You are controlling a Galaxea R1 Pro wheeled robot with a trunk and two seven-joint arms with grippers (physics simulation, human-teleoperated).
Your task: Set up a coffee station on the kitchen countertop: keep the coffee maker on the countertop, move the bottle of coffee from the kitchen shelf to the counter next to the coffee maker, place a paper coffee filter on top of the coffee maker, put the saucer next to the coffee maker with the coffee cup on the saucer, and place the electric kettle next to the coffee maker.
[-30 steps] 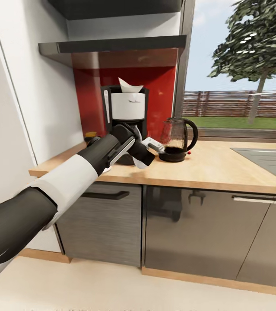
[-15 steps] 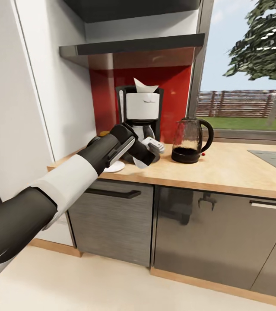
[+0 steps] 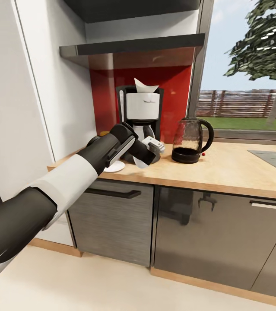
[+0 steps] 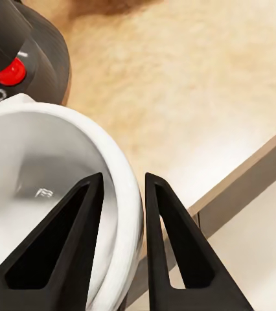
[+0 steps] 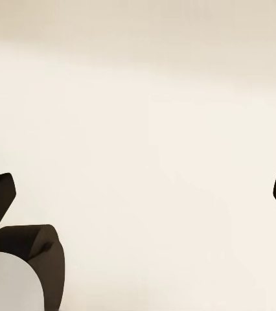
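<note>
Left gripper (image 4: pixel 122 249) pinches the smooth white coffee cup (image 4: pixel 54 201) by its rounded rim, close to the tan countertop (image 3: pixel 224 170) edge, beside the coffee maker (image 3: pixel 141 113). Right gripper (image 5: pixel 141 191) gapes wide, seemingly over pale floor.

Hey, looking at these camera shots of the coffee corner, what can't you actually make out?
- Saucer: head view, partly hidden behind the left arm.
- Bottle of coffee: head view, just its lid peeks over the arm.
- Coffee maker: head view, base hidden by the left hand.
- Coffee cup: left wrist view, cut off by the frame; handle unseen.
- Right hand: fingertips at the frame edges.
</note>
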